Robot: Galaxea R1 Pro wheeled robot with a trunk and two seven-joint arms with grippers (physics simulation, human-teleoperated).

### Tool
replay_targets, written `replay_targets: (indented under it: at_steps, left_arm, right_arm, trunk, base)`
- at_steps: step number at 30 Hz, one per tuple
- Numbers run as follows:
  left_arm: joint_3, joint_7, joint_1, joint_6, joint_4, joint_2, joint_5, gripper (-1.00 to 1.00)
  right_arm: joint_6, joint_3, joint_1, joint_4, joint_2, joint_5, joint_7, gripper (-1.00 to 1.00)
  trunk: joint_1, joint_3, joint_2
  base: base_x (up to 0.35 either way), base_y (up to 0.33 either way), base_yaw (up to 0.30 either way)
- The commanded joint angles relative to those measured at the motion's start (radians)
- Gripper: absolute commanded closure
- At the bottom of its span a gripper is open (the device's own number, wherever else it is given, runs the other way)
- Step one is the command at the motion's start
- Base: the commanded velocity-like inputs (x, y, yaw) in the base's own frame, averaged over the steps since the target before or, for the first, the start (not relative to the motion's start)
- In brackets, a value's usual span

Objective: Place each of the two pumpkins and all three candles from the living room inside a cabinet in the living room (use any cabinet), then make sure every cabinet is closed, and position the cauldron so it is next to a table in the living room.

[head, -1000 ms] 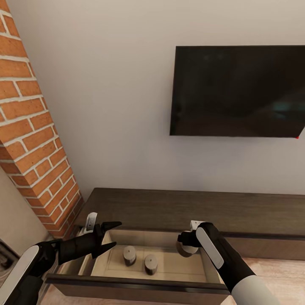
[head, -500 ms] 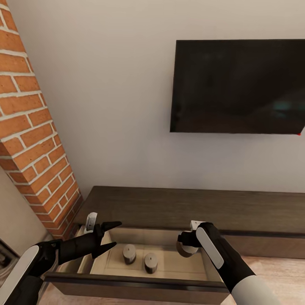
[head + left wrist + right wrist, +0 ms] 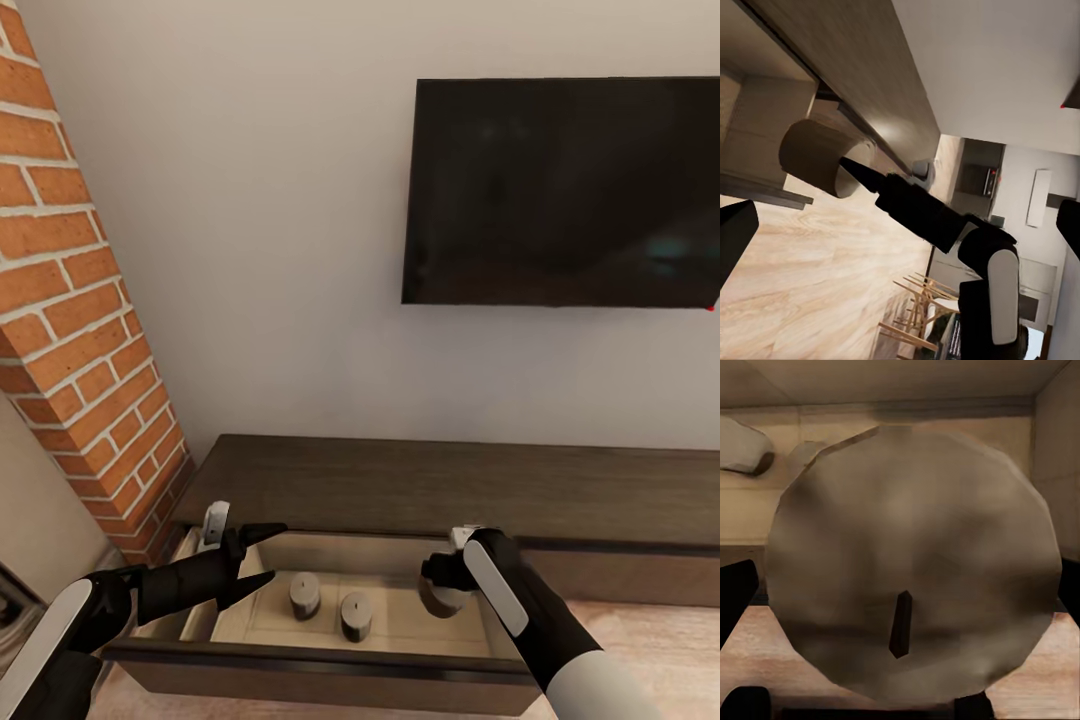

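The cabinet (image 3: 450, 485) stands against the wall with one drawer (image 3: 320, 668) pulled out, its pale inside showing. Two grey candles (image 3: 305, 594) (image 3: 356, 615) stand upright in the drawer's left half. My right gripper (image 3: 440, 580) is shut on the third candle (image 3: 436, 603), which hangs just above the drawer's right half. That candle (image 3: 907, 562) looms large in the right wrist view, dark wick toward the camera, and the left wrist view sees the same candle (image 3: 817, 157) from the side. My left gripper (image 3: 262, 553) is open over the drawer's left end, holding nothing.
A dark TV (image 3: 560, 190) hangs on the white wall above the cabinet. A brick column (image 3: 70, 300) rises close on the left, beside the drawer's end. Pale wood floor (image 3: 650, 640) shows at the right of the drawer.
The camera has moved, so the whole scene sits a little higher in the picture. The right gripper with its candle has sunk slightly toward the drawer. The left gripper has held still.
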Motion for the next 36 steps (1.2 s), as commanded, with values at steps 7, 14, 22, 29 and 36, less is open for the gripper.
replay_targets:
  at_steps: [7,14,22,29,36]
  left_arm:
    - [0.001,0.01,-0.001,0.002,-0.001,0.001,0.01,-1.0]
    - [0.001,0.01,-0.001,0.002,-0.001,0.001,0.011,-1.0]
    - [0.001,0.01,-0.001,0.002,-0.001,0.001,0.011,-1.0]
    - [0.0,0.01,-0.001,0.002,-0.001,0.001,0.011,-1.0]
    - [-0.001,0.01,-0.001,0.002,-0.001,0.0,0.01,-1.0]
  right_arm:
    - [0.0,0.003,-0.003,0.137,-0.001,-0.009,-0.012,1.0]
    - [-0.007,0.003,-0.004,0.152,-0.001,-0.007,-0.012,1.0]
    - [-0.047,0.004,-0.004,0.152,0.001,-0.003,-0.011,1.0]
    - [-0.07,0.004,-0.004,0.15,-0.001,-0.004,-0.009,1.0]
    - [-0.077,0.003,-0.004,0.148,0.0,-0.004,-0.009,1.0]
  trunk:
    - [0.027,-0.023,-0.05]
    - [0.054,-0.045,-0.099]
    - [0.084,-0.07,-0.155]
    - [0.096,-0.079,-0.176]
    - [0.096,-0.079,-0.176]
  base:
    - [0.0,0.0,0.0]
    - [0.0,0.0,0.0]
    - [0.0,0.0,0.0]
    - [0.0,0.0,0.0]
    - [0.0,0.0,0.0]
